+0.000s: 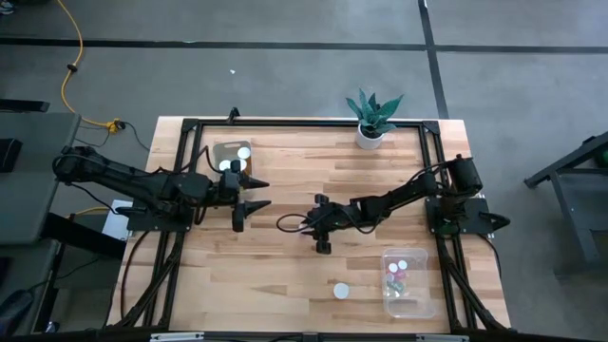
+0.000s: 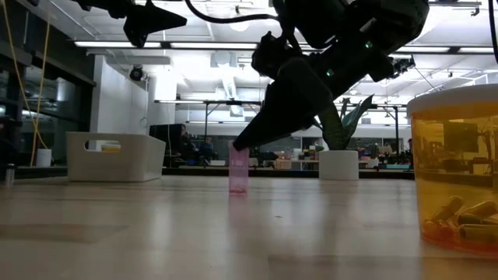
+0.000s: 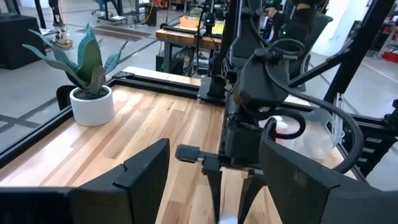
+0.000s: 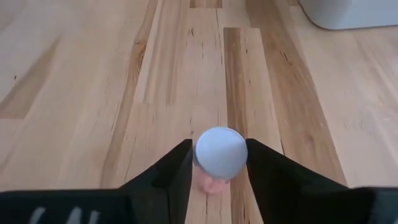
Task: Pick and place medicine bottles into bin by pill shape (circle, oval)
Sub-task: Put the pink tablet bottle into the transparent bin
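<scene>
A small pink-bodied medicine bottle (image 2: 239,171) with a round white cap (image 4: 221,153) stands upright on the wooden table, near its middle. My right gripper (image 1: 323,237) points down over it, closing on its top. My left gripper (image 1: 256,194) hangs open and empty above the table left of the middle, pointing toward the right arm; it also shows in its own wrist view (image 3: 214,186). An orange bottle (image 1: 340,291) with a white cap stands alone near the table's front edge, close to the low camera (image 2: 455,171). My right gripper is closing on the pink bottle's white cap (image 4: 205,155) with its two fingers (image 4: 180,171), one on each side of the cap's rim. The fingers come from above, slanting down. The bottle stands upright with its base on the table (image 2: 239,191).
A clear bin (image 1: 408,304) with several bottles sits at the front right. A white bin (image 1: 220,152) with bottles sits at the back left. A white plant pot (image 1: 370,136) stands at the far edge. Black frame rails (image 1: 180,190) run along the table's sides.
</scene>
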You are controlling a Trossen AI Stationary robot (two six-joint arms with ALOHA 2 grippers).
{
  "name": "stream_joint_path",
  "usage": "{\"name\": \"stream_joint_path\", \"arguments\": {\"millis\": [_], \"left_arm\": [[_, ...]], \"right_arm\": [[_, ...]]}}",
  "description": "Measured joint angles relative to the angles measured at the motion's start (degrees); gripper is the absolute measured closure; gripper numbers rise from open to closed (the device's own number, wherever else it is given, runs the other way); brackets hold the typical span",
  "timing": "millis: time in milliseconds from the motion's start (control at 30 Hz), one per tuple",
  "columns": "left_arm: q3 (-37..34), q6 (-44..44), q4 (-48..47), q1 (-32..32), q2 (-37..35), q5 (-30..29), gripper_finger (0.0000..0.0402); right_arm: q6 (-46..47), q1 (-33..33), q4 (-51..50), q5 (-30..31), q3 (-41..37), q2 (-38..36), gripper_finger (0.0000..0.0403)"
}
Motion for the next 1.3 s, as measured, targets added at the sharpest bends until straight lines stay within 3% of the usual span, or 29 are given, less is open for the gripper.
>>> {"name": "stream_joint_path", "arguments": {"millis": [267,400,567,767,900,1033,1300], "left_arm": [[0.00,0.02,-0.09,0.00,0.00,-0.12,0.0163],[0.00,1.12,0.04,0.00,0.00,-0.14,0.0163],[0.00,0.30,0.05,0.02,0.00,-0.14,0.0163],[-0.02,-1.64,-1.11,1.73,0.61,2.97,0.0163],[-0.28,0.97,1.98,2.35,1.60,3.61,0.0163],[-4.21,0.90,13.47,3.05,3.55,4.41,0.0163],[-6.14,0.02,17.98,3.06,5.66,4.07,0.0163]], "right_arm": [[-0.67,0.00,-0.98,-0.07,0.00,-3.00,0.0301],[-2.05,-0.16,-7.42,-0.07,0.00,-7.35,0.0316],[-2.94,-0.59,-22.49,0.34,-0.13,-17.07,0.0319],[0.23,-0.58,-35.53,6.37,-4.06,-32.37,0.0320],[3.87,-0.68,-35.18,9.51,-7.45,-42.40,0.0321],[6.11,-0.72,-32.22,11.59,-9.96,-48.93,0.0321],[6.03,-0.74,-30.46,11.65,-10.97,-51.54,0.0322]]}}
